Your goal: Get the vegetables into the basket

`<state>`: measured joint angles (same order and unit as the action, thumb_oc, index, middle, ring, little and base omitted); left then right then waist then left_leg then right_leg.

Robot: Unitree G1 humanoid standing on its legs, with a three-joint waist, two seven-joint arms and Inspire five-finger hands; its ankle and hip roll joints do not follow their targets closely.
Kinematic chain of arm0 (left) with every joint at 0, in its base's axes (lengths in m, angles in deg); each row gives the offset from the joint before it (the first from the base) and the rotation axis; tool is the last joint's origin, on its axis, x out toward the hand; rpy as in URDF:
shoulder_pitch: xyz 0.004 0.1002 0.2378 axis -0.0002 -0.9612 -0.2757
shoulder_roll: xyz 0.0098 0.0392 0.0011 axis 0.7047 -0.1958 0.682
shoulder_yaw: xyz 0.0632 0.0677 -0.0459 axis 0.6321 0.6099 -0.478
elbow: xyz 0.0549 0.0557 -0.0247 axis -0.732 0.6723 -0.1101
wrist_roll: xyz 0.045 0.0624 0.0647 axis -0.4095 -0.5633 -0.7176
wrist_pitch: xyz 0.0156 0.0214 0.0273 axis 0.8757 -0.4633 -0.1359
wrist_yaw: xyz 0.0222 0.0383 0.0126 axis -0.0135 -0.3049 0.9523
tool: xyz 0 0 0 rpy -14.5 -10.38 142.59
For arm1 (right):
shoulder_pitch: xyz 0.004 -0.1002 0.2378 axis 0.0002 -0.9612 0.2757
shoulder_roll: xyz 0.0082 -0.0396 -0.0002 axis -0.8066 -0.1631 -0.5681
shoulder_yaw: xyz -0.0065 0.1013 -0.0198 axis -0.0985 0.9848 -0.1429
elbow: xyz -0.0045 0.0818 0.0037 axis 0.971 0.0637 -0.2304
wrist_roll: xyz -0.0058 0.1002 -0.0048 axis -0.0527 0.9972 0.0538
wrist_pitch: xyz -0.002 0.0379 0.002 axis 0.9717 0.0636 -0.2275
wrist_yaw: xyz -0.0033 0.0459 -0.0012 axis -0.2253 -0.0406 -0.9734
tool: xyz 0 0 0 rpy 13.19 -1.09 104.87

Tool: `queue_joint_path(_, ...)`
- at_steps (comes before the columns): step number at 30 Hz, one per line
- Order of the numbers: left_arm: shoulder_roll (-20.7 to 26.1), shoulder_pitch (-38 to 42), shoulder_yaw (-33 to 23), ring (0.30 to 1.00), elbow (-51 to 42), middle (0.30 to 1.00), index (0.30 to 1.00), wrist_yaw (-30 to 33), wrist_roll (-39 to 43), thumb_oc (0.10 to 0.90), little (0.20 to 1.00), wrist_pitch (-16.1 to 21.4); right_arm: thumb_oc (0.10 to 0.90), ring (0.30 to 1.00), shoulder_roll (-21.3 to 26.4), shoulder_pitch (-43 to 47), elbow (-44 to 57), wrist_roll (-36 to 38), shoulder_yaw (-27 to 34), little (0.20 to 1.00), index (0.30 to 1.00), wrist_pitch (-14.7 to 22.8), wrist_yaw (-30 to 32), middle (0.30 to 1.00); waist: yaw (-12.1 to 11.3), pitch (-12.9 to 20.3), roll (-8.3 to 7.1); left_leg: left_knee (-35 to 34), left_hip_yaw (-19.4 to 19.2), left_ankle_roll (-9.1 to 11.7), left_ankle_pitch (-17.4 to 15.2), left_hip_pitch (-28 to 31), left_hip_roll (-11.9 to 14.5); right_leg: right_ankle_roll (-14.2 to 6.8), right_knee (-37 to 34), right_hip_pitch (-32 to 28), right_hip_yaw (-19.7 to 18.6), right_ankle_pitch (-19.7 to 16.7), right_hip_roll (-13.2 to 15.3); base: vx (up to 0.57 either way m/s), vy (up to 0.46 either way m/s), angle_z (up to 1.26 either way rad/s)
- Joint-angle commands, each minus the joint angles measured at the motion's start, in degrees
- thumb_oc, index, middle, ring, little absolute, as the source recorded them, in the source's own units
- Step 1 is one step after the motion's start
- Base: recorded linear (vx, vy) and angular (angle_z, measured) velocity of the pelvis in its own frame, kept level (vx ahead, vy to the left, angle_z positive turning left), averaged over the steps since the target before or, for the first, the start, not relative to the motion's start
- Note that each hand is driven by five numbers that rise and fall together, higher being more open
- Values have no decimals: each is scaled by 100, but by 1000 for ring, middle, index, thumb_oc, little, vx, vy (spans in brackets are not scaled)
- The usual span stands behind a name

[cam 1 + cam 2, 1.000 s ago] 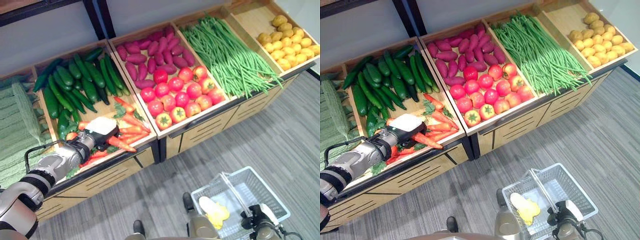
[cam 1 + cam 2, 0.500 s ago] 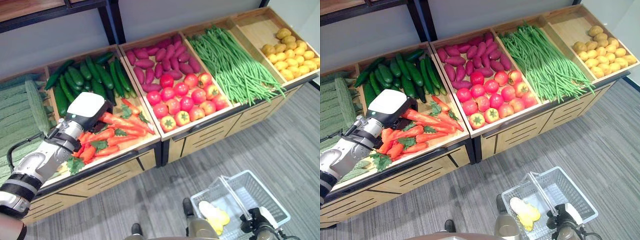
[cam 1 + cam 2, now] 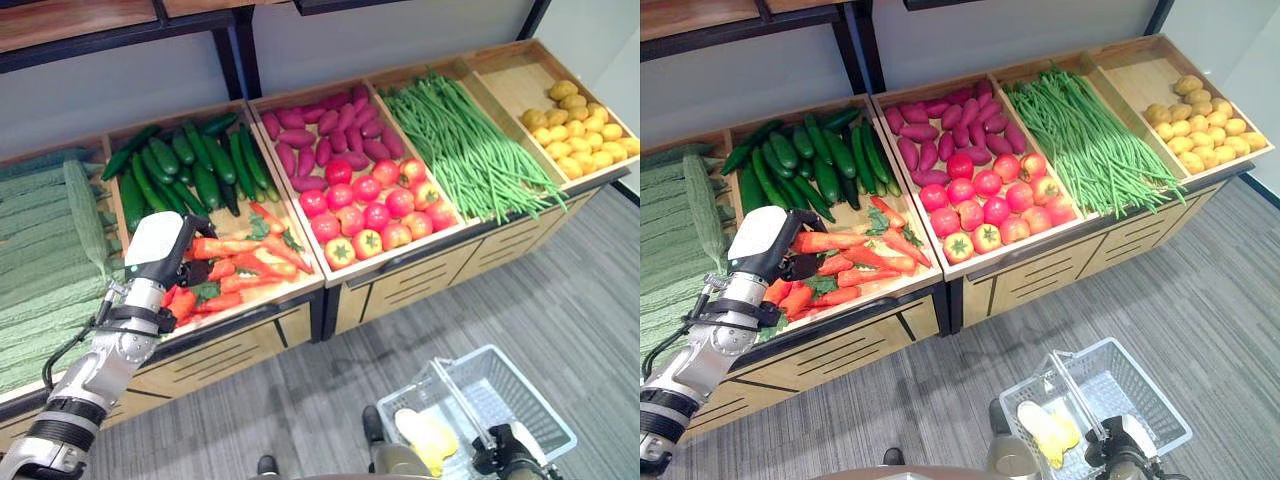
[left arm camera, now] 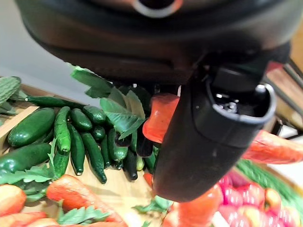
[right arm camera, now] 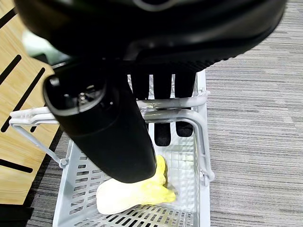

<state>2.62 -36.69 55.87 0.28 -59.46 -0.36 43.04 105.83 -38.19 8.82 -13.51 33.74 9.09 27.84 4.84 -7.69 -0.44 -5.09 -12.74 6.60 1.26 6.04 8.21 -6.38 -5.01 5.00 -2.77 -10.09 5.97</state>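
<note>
Up at the carrot bin, left hand (image 3: 160, 245) gripped a carrot (image 3: 222, 246).
Right hand (image 5: 142, 94) curled its fingers round the basket (image 3: 535, 395) handle, near right.

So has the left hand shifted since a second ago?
Yes. The left hand, shut on a carrot, has risen from the carrot crate's front edge toward the cucumbers.

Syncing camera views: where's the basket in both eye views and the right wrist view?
Left eye view: basket on the floor, bottom right corner.
Right eye view: basket bottom right, slightly nearer the centre.
Right wrist view: basket just past the right hand, whose fingers curl round its handle.
Shared landmark: the yellow vegetable lying inside it.
</note>
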Motion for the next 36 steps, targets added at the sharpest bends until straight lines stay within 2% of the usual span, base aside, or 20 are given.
queue_joint_path(1,82,660,-807,300,-396,300,300,491,672,400,300,241,400,300,256,-6,-7,-128,-34,300,300,52,265,300,60,356,-247,9,48,37,-23,-119,-46,-485,2,-394,390,326,443,0,0,0)
queue_joint_path(4,-211,582,-978,300,-518,300,300,556,1050,400,300,320,400,300,244,-10,37,-149,-48,300,300,38,258,300,59,378,-262,9,34,23,-45,-92,-59,-482,4,-406,372,337,451,0,0,0)
queue_joint_path(8,-281,564,-975,300,-672,300,300,455,1212,400,300,350,400,300,267,17,35,-160,-59,300,300,24,223,300,51,379,-276,9,9,-3,-65,-58,-72,-493,11,-406,360,336,468,0,0,0)
queue_joint_path(16,-161,570,-866,300,-907,300,300,299,1268,400,300,411,400,300,301,90,64,-132,-28,300,300,-6,194,300,25,365,-322,24,-130,-88,-127,24,-169,-568,82,-344,272,284,537,6,44,-3)
queue_joint_path(20,-43,742,-661,300,-1010,300,300,194,1308,400,300,438,400,300,328,113,179,-116,-21,300,300,-14,152,300,23,311,-417,307,-253,-200,-299,-42,-326,-679,233,-216,97,186,674,-28,118,-19)
queue_joint_path(22,-41,859,-564,300,-1037,300,300,189,1305,400,300,463,400,300,353,100,251,-105,10,300,300,-17,168,300,71,273,-455,343,-307,-253,-338,-95,-429,-765,269,-70,-16,-13,754,-96,129,-16)
queue_joint_path(23,-29,968,-483,300,-1094,300,300,178,1301,400,300,500,400,300,348,133,252,-57,37,300,300,-18,187,300,129,212,-485,353,-397,-292,-350,-168,-508,-853,267,124,-171,-294,797,-181,145,-31)
queue_joint_path(25,7,1067,-390,300,-1132,300,300,187,1281,400,300,523,400,300,306,145,354,-48,14,300,300,-12,197,300,141,132,-508,394,-621,-330,-328,-290,-517,-862,315,389,-243,-478,796,-265,99,-72)
queue_joint_path(26,77,1090,-349,300,-1219,300,300,193,1260,400,300,524,400,300,212,137,343,-32,-16,300,300,5,240,300,5,57,-428,404,-893,-385,-262,-419,-403,-699,821,447,515,-81,872,-286,69,-148)
queue_joint_path(28,111,1071,-388,300,-1259,300,300,178,1287,400,300,537,400,300,210,122,348,-54,-29,300,300,2,243,300,-29,49,-380,407,-983,-384,-226,-463,-342,-623,1092,324,824,145,883,-164,48,-110)
queue_joint_path(29,111,1069,-390,300,-1261,300,300,177,1287,400,300,537,400,300,211,122,348,-54,-29,300,300,2,243,300,-27,42,-380,408,-981,-383,-228,-456,-342,-622,1103,321,826,154,884,-116,40,-46)
queue_joint_path(30,159,1086,-408,300,-1359,300,300,142,1297,400,300,538,400,300,221,112,304,-72,-27,300,300,3,248,300,-58,71,-346,418,-1094,-398,-185,-517,-314,-553,1420,223,960,401,837,-74,26,-48)
queue_joint_path(32,162,1088,-412,300,-1405,300,300,128,1303,400,300,535,400,300,217,113,280,-85,-34,300,300,-10,250,300,-73,85,-348,411,-1152,-405,-163,-528,-307,-532,1505,183,986,486,808,-73,5,-39)
queue_joint_path(33,155,1077,-410,300,-1420,300,300,110,1316,400,300,542,400,300,217,117,245,-81,-31,300,300,-12,250,300,-90,104,-355,398,-1210,-393,-158,-521,-306,-528,1463,148,1022,512,807,-55,-75,-21)
queue_joint_path(34,147,1020,-477,300,-1486,300,300,83,1334,400,300,546,400,300,230,114,204,-113,-18,300,300,-42,256,300,-142,154,-406,388,-1389,-346,-129,-505,-297,-547,1130,-24,1251,444,864,-24,-72,-26)
queue_joint_path(36,134,943,-546,300,-1505,300,300,60,1339,400,300,547,400,300,218,80,190,-148,-10,300,300,-62,254,300,-130,187,-397,375,-1492,-310,-99,-459,-264,-544,961,-61,1260,482,801,11,-100,-40)
